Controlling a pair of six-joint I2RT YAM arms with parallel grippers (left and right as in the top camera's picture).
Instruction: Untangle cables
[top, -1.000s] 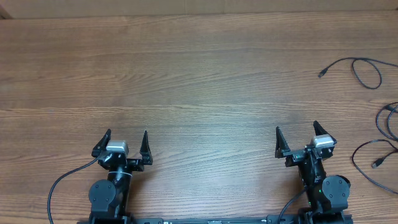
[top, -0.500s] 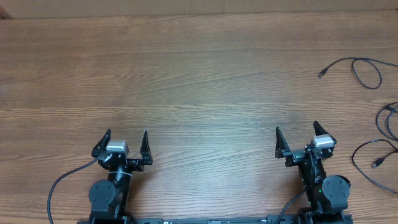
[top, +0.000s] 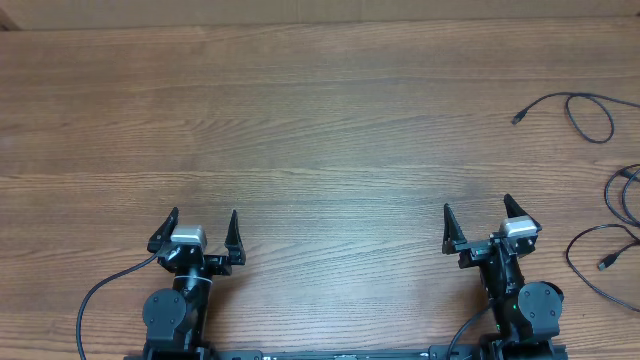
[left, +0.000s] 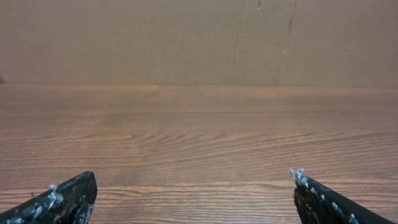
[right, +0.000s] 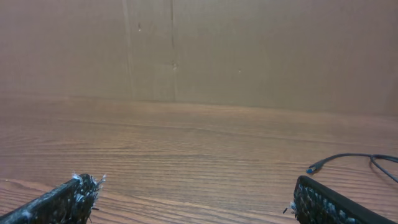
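Lying well right of right gripper (top: 477, 205), cables (top: 590, 96) untouched; left gripper (top: 203, 214) farther off; both released, empty.

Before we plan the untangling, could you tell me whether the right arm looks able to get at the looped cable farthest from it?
Probably yes: the right gripper is open and empty, and only bare table lies between it and the looped cable. Its reach that far is unconfirmed.
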